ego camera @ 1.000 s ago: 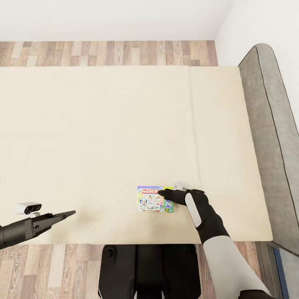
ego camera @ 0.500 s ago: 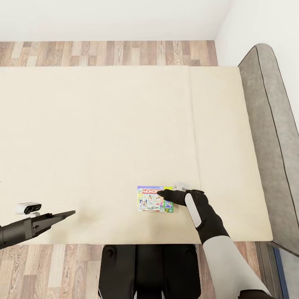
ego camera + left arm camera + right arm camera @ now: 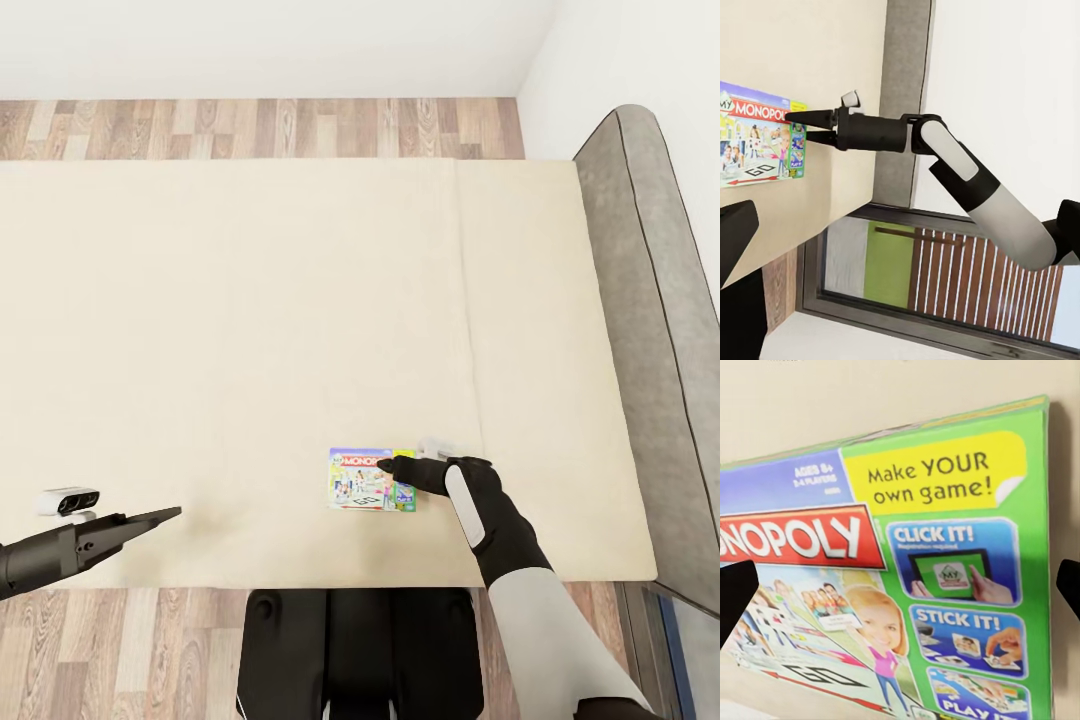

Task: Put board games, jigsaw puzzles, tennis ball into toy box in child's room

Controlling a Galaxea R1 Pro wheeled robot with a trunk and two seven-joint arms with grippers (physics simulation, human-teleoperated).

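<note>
One board game (image 3: 368, 479), a green-and-white Monopoly box with a red band, lies flat on the bed (image 3: 250, 330) near its front edge. My right gripper (image 3: 388, 464) is open at the box's right end, its fingers reaching over the cover. The left wrist view shows the two fingertips (image 3: 796, 116) apart above the board game (image 3: 757, 142). The board game (image 3: 892, 585) sits close up between the fingertips (image 3: 735, 596) in the right wrist view. My left gripper (image 3: 165, 516) hangs open over the mattress's front left, empty. The toy box and table are out of view.
The grey-brown headboard (image 3: 660, 330) runs along the right side of the mattress. Wooden floor (image 3: 260, 128) lies beyond the bed's far edge, with white walls behind. My dark base (image 3: 360, 650) stands against the bed's front edge.
</note>
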